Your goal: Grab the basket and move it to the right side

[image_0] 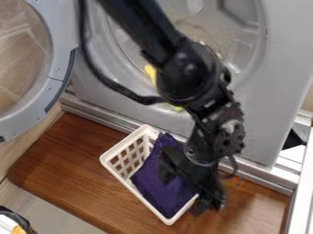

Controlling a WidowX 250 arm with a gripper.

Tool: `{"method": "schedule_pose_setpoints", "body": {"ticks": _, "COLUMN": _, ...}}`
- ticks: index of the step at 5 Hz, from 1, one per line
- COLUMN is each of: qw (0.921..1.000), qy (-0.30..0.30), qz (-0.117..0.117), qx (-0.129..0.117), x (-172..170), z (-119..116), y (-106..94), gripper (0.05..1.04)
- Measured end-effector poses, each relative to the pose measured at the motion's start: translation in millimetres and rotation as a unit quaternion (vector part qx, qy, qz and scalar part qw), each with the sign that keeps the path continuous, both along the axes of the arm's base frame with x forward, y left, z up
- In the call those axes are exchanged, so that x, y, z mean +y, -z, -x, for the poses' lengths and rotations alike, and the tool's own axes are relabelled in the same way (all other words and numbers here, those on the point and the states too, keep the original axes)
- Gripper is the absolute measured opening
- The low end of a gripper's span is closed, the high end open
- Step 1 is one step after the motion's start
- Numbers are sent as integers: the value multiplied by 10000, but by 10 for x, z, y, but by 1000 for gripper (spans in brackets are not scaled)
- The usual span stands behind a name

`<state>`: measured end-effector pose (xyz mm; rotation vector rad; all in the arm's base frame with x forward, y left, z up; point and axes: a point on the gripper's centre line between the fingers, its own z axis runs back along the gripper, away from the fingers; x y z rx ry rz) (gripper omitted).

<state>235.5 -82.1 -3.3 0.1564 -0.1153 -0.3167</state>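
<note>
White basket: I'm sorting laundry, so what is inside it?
A purple cloth lies inside the white basket. Anything beneath the cloth is covered, and the gripper hides part of the cloth itself.

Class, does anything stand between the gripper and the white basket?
Nothing visible stands between the gripper and the rim of the basket; inside the basket, purple cloth lies beneath part of the gripper.

My arm (186, 73) is black, the latticed basket (121, 160) creamy white, the cloth (160, 185) purple, the wood-grained board (67, 169) reddish brown.
</note>
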Motion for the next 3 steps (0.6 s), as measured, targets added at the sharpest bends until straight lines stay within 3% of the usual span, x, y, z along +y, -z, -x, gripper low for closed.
{"method": "schedule_pose_setpoints", "body": {"ticks": 1, "qw": 9988, "qy": 178, "qz": 192, "qx": -415, "x": -22, "z": 18, "y": -221, "gripper": 1001}}
{"method": "schedule_pose_setpoints", "body": {"ticks": 2, "qw": 9968, "qy": 276, "qz": 428, "qx": -624, "x": -35, "z": 58, "y": -381, "gripper": 1001}}
{"method": "schedule_pose_setpoints", "body": {"ticks": 3, "qw": 9949, "qy": 265, "qz": 502, "qx": -839, "x": -7, "z": 64, "y": -601, "gripper": 1001}}
